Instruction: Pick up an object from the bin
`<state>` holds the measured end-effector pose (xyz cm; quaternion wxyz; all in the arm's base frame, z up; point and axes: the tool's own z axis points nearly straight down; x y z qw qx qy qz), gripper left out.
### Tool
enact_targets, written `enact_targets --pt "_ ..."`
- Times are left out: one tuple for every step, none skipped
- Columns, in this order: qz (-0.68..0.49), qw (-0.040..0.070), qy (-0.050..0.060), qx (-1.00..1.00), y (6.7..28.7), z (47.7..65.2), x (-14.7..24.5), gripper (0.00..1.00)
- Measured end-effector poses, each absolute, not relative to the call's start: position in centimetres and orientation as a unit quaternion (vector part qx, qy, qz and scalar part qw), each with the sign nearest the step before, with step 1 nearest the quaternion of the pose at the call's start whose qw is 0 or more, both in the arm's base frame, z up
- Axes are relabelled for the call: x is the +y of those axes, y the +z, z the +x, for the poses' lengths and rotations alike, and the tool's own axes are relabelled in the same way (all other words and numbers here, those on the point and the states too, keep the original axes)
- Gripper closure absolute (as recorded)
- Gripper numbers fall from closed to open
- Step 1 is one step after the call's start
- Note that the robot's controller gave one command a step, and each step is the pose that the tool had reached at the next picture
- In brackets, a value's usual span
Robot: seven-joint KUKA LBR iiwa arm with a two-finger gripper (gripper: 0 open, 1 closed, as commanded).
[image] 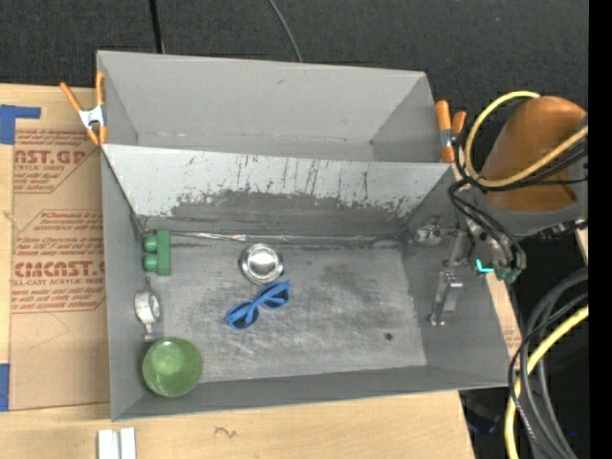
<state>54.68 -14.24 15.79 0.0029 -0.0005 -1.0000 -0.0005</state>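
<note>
My gripper (436, 267) hangs over the bin's right side, against the right wall. Its two metal fingers (442, 299) stand apart, open, with nothing between them. Nearest to it, toward the middle of the floor, lies a pair of small blue sunglasses (258, 305). Just above them sits a round shiny silver thing (260, 263). Both are well to the left of the gripper, with bare floor between.
A green block (156, 252) lies by the left wall, with a small silver piece (146, 307) below it. A round green cup-like thing (172, 367) sits in the front left corner. The arm with its orange cover and cables stands outside the bin's right rim.
</note>
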Motion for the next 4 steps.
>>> enact_targets --pt "-0.012 -0.002 -0.002 -1.000 17.3 55.6 -5.6 0.00" --pt "0.028 -0.003 -0.001 -1.000 6.8 54.9 2.6 0.00" --pt "0.080 -0.001 -0.001 -0.997 7.6 53.4 9.0 0.00" --pt "0.078 -0.002 0.000 -0.997 7.6 53.5 8.7 1.00"
